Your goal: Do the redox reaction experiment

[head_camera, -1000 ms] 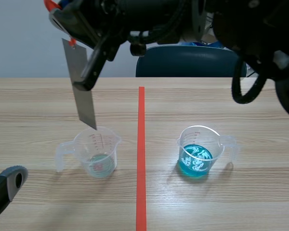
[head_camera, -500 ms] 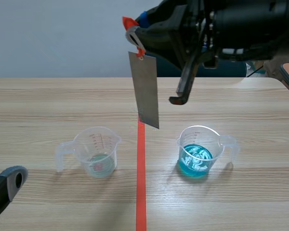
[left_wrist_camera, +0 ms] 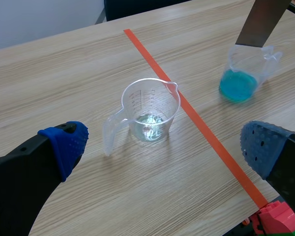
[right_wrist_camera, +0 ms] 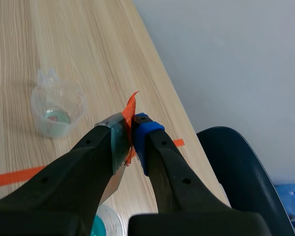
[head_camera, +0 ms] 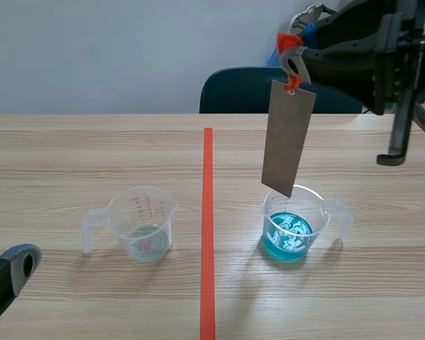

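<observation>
Quick count of what's on the table (head_camera: 57, 142): two clear plastic cups, one metal strip, one red tape line (head_camera: 207, 212) running straight down the middle, and two grippers.

Cup number one (head_camera: 143, 223) sits upright on the left side of the tape, handle pointing out to the left, with just a thin puddle of pale liquid at the bottom. Cup number two, the blue cup (head_camera: 294, 223), is upright on the right side of the tape, handle out to the right, holding a shallow layer of bright blue liquid. The two are well apart, with the tape between them.

The metal strip (head_camera: 288, 138) is a flat grey rectangle hanging in the air, slightly tilted, right over the blue cup. Its lower corner is about level with the far rim; I can't tell whether it's dipped inside, but it's clear of the liquid. The right gripper (head_camera: 294, 53) is up high, fingers clenched on the orange tie that the strip hangs from, which sticks out between the pads.

The left gripper (left_wrist_camera: 164, 145) is down low near the table, fingers spread wide and holding nothing, with cup number one just ahead of it.

One dark blue chair (head_camera: 241, 88) stands behind the table.
</observation>
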